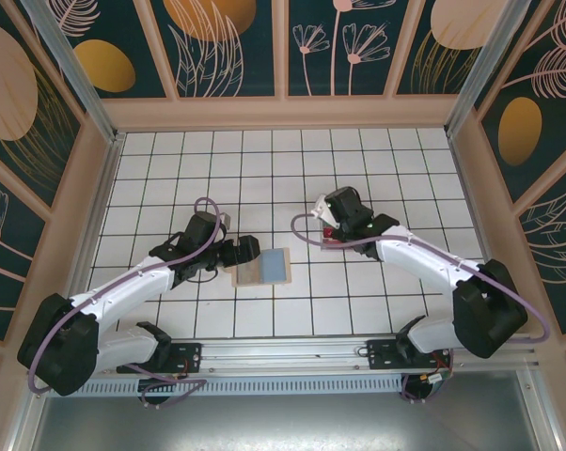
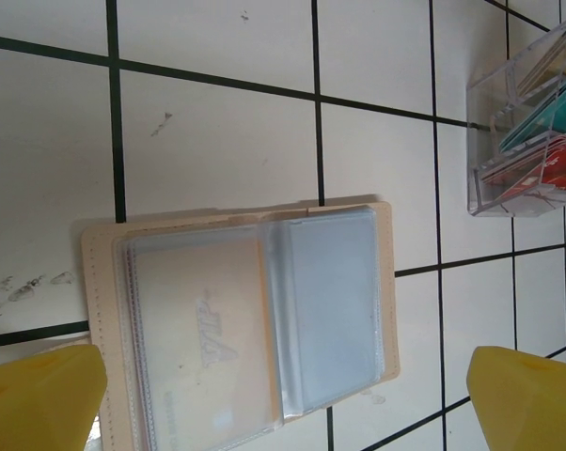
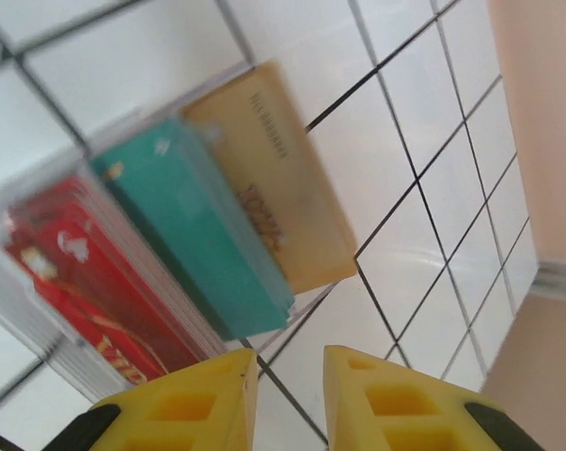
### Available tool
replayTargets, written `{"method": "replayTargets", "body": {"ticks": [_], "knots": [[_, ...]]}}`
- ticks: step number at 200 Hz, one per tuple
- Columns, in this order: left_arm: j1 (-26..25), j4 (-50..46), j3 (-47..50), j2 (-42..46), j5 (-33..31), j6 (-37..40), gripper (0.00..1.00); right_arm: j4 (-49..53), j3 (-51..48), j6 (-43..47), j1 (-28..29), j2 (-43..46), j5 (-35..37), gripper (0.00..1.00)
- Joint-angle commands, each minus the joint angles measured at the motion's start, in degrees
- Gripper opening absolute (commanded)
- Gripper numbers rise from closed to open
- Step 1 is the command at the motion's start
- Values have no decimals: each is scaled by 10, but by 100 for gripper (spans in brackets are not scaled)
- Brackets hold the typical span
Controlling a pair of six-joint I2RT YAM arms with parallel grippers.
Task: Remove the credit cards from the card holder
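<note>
One card holder (image 1: 262,268), one clear rack (image 2: 523,132), racked cards (image 3: 198,235) in three colours

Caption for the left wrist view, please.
Open left gripper above the unfolded card holder, a light blue card inside.

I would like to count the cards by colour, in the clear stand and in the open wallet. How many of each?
yellow card: 1, in the clear stand
teal cards: several, in the stand
red card: 1 for sure; more may sit behind it
light blue card: 1, in the right pocket of the wallet
Total: more than 4 cards that can be told apart
</note>
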State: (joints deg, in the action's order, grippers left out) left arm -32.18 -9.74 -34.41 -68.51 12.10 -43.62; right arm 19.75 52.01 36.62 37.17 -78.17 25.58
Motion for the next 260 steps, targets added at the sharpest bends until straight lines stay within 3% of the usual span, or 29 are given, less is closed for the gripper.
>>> {"method": "replayTargets", "body": {"ticks": [1,41,73,102,193,260], "knots": [[0,-22,-5,3,-22,-3,99,37,56,-169,14,-5,-44,29],[1,-35,-7,3,-21,-3,98,10,66,-385,92,-7,-94,31],[0,-33,-5,5,7,-5,87,-24,53,-547,126,-27,-143,31],[0,-30,-12,7,26,-4,80,-51,30,-633,151,-55,-159,31],[-7,-16,-19,-19,45,-31,70,-144,-58,-784,166,-108,-232,32],[-23,6,-20,-72,50,-31,45,-156,-74,-800,170,-141,-245,29]]}}
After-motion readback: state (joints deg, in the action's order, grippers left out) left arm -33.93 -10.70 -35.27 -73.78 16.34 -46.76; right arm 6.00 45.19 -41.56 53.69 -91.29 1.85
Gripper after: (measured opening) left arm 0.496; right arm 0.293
